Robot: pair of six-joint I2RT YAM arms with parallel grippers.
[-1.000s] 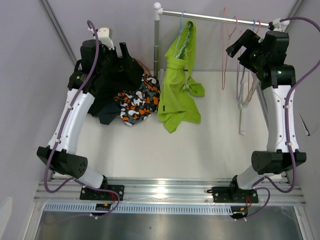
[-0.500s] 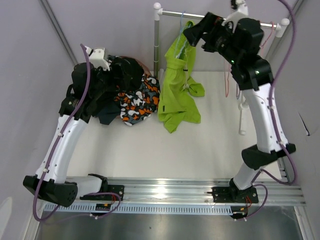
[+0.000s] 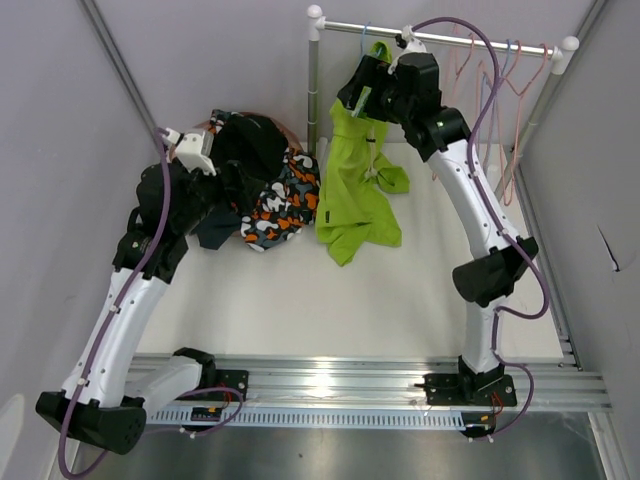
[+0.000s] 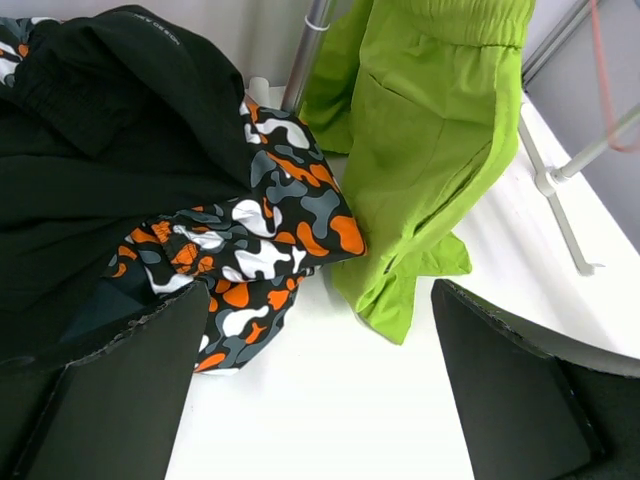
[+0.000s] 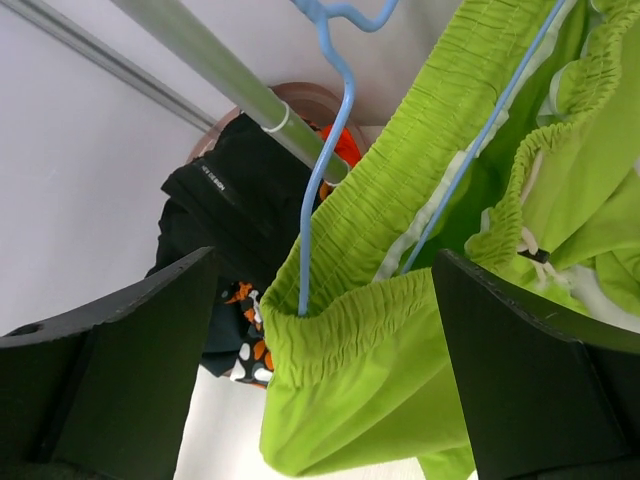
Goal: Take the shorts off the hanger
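Within the last second we watched the right arm swing away from the spare hangers [image 3: 500,90] at the far end of the rail [image 3: 440,37] and across to the shorts [image 3: 352,190]. The right gripper [image 5: 320,380] now sits high against them, its jaws spread apart with the gathered waistband and the hanger [image 5: 320,200] between them, and nothing pinched yet. We read this as the reach being finished and the grasp about to start. The shorts themselves have not shifted: they hang from the hanger on the rail, with their lower edge slumped onto the table [image 3: 400,300]. The left arm has drawn its elbow back, and the left gripper [image 4: 315,400] hovers wide apart and empty over the heap at the left, just beside the shorts. The shorts are bright lime green, a thin limp fabric with a tightly ruched elastic waist and a pale lining showing inside. The hanger is slim light-blue wire with a curled hook over the smooth round metal rail. In the heap we see a matte black garment [image 4: 100,150] and a patterned cloth [image 4: 270,230] in orange, white and grey blotches, both soft and crumpled. In our view the elastic will stretch before it slips off the wire.
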